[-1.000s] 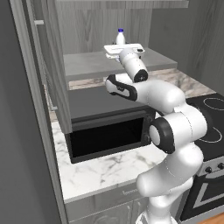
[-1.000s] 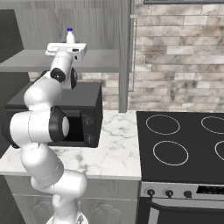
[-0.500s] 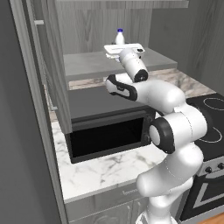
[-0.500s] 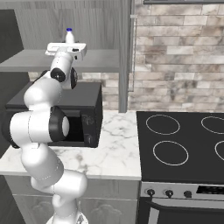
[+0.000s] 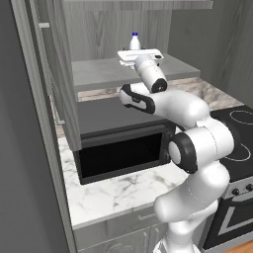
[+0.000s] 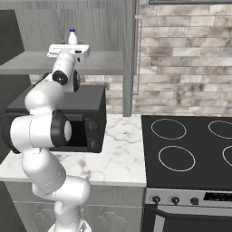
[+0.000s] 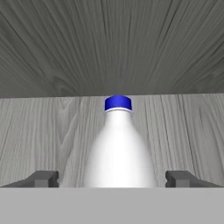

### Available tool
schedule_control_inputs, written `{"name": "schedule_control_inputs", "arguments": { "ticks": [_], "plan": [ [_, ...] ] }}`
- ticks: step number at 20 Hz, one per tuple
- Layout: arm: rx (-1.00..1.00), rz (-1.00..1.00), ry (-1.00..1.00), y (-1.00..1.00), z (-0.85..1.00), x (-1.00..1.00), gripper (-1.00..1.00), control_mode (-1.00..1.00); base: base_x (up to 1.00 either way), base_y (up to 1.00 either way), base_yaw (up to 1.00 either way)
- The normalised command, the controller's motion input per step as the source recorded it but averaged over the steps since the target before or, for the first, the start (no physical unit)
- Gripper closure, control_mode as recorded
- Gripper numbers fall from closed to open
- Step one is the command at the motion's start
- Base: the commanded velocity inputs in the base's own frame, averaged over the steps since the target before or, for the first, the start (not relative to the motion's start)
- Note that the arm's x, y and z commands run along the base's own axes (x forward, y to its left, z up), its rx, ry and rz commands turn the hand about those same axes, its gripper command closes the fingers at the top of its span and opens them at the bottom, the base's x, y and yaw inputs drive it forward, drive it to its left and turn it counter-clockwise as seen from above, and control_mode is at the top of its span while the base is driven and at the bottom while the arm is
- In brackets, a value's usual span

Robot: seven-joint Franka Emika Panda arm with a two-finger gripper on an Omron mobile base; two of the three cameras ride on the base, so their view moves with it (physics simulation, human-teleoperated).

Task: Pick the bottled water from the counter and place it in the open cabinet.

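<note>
While the white arm reaches up in the left base view, one bottled water (image 5: 134, 41) stands upright on the open cabinet (image 5: 113, 71)'s flat grey wood-grain shelf above the black microwave (image 5: 123, 143). From the right base view, its blue cap shows just over the end effector (image 6: 69, 49). Seen from the hand, two dark fingers (image 7: 42, 178) stand spread, apart from the bottle's smooth tapering sides.

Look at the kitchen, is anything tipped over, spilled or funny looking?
No, nothing stands out. The bottled water stands upright on the open cabinet's shelf, cap on, no spill. The end effector is open, fingers apart on either side of it.
</note>
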Motion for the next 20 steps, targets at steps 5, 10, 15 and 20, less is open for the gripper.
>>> {"name": "schedule_control_inputs", "arguments": {
  "ticks": [5, 10, 15, 20],
  "plan": [
    [0.0, 0.0, 0.0, 0.0, 0.0, -0.02, -1.0, -1.0, 0.0, 0.0, 0.0],
    [0.01, 0.0, 0.0, -0.19, 0.0, -0.69, -1.0, -1.0, 0.0, 0.0, 0.0],
    [0.01, 0.0, 0.0, -0.35, 0.0, -0.87, -1.0, -1.0, 0.0, 0.0, 0.0],
    [0.0, 0.0, 0.02, -0.26, 0.06, -0.45, -1.0, -1.0, 0.0, 0.0, 0.0]
  ]
}}
